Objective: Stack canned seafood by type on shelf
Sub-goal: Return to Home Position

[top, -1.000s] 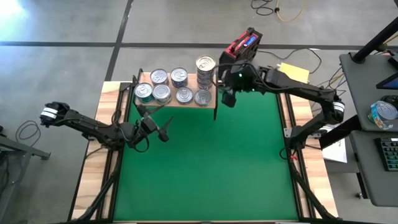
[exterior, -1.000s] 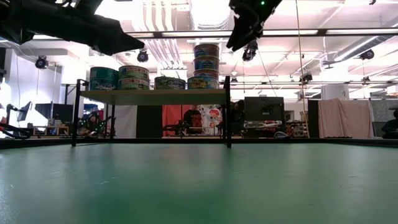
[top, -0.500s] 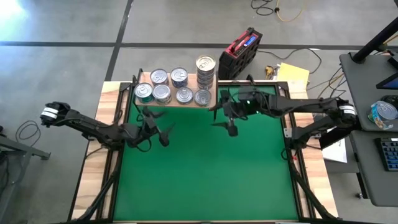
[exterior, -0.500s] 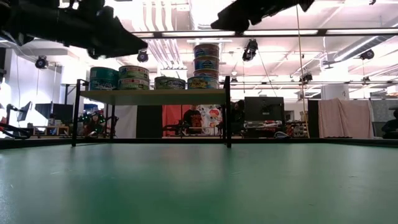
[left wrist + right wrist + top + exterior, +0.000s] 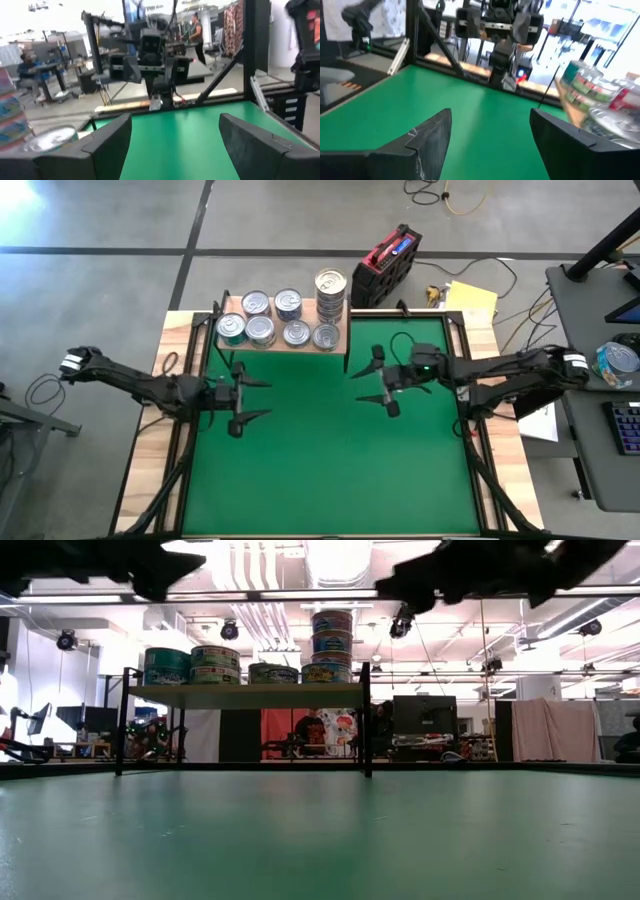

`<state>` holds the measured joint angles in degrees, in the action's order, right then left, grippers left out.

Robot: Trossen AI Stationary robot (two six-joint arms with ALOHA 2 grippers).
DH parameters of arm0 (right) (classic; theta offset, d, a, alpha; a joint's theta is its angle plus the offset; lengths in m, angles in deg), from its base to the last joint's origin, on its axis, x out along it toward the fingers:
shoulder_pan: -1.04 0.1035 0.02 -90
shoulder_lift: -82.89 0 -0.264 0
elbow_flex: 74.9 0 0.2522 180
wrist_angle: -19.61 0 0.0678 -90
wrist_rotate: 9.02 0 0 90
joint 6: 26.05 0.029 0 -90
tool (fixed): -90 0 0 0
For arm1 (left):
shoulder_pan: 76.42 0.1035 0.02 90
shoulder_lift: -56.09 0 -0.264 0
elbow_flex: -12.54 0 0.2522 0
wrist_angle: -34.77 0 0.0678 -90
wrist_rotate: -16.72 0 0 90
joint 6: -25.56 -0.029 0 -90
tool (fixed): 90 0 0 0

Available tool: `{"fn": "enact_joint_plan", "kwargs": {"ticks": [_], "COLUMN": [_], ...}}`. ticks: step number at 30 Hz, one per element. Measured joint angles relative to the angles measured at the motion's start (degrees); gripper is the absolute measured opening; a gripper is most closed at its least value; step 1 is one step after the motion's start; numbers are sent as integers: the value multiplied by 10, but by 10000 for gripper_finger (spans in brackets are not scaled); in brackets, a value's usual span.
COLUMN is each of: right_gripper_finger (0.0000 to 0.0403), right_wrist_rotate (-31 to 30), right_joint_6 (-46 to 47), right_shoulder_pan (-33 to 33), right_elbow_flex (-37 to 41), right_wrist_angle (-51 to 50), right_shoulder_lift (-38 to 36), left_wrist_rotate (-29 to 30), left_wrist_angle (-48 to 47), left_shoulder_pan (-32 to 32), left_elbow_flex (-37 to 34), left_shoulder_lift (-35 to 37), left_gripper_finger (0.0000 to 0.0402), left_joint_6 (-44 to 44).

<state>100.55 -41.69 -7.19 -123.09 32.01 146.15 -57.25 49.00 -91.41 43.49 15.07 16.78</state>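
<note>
Left pincer (image 5: 266, 398) and right pincer (image 5: 360, 386) gape open; tins (image 5: 260, 330) sit on the shelf (image 5: 250, 695).

The mat (image 5: 320, 460) is smooth matt green. At eleven o'clock on it, the shelf (image 5: 245, 695) is pale bare wood on thin black metal legs; the tins (image 5: 260, 330) have glossy metal lids and printed sides. My left fingers (image 5: 107, 145) look matt dark plastic.

Tins (image 5: 590, 90) blurred, cut by edge, rt wrist view.
</note>
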Motion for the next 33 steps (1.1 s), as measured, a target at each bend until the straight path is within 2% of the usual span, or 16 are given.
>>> {"fn": "enact_joint_plan", "kwargs": {"ticks": [5,10,12,19,23,27,30,33], "right_gripper_finger": [260,271,275,290,297,303,308,313], "right_wrist_rotate": [12,32,31,31,30,31,35,59], "right_joint_6": [1,7,7,7,14,31,34,34], "right_shoulder_pan": [0,0,0,0,0,0,0,0], "right_elbow_flex": [55,103,121,200,253,294,327,336], "right_wrist_angle": [15,23,21,85,150,160,165,134], "right_shoulder_lift": [-83,-164,-189,-264,-311,-364,-403,-443], "left_wrist_rotate": [1,54,56,25,24,24,24,23], "left_wrist_angle": [-107,-190,-204,-207,-192,-138,-101,-129], "left_shoulder_pan": [0,0,0,0,0,0,0,1], "left_elbow_flex": [0,0,0,-24,-67,-125,-161,-165], "left_shoulder_lift": [123,210,234,293,345,408,409,406], "left_gripper_finger": [283,283,283,283,283,283,283,283], "left_joint_6": [-7,-12,-17,-51,-43,-50,-54,-44]}}
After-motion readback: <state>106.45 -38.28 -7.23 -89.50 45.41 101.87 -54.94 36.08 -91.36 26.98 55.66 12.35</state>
